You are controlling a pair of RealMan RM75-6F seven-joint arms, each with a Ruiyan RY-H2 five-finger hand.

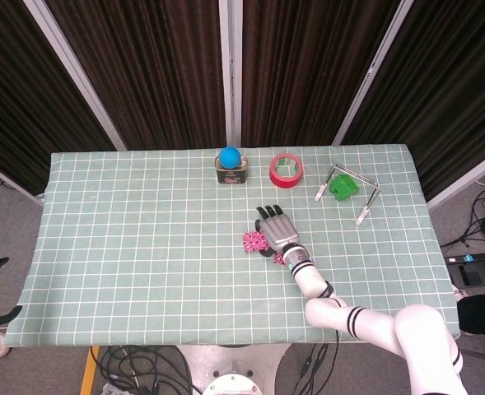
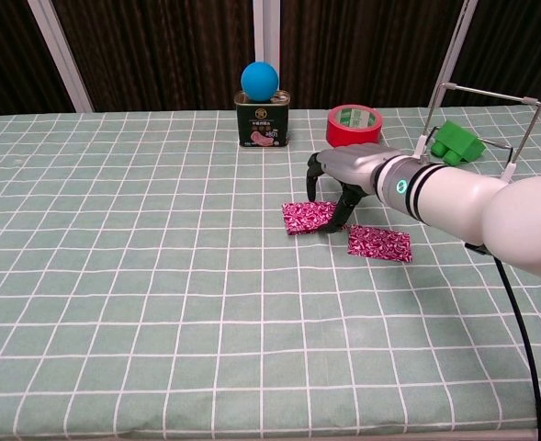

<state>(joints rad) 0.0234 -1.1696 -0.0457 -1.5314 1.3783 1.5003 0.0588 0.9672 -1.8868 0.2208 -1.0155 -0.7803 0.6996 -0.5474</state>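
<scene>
Seemingly thin, light and limp, the pink packet beside the red tape roll was pressed under the right robot hand's spread fingertips, best pinched at an edge.

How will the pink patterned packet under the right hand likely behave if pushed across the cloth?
The pink packet lies flat and thin, so it probably slides rather than rolls. It looks light and floppy, and may bunch or ride onto the neighbouring packet. The right hand has fingertips on it.
</scene>
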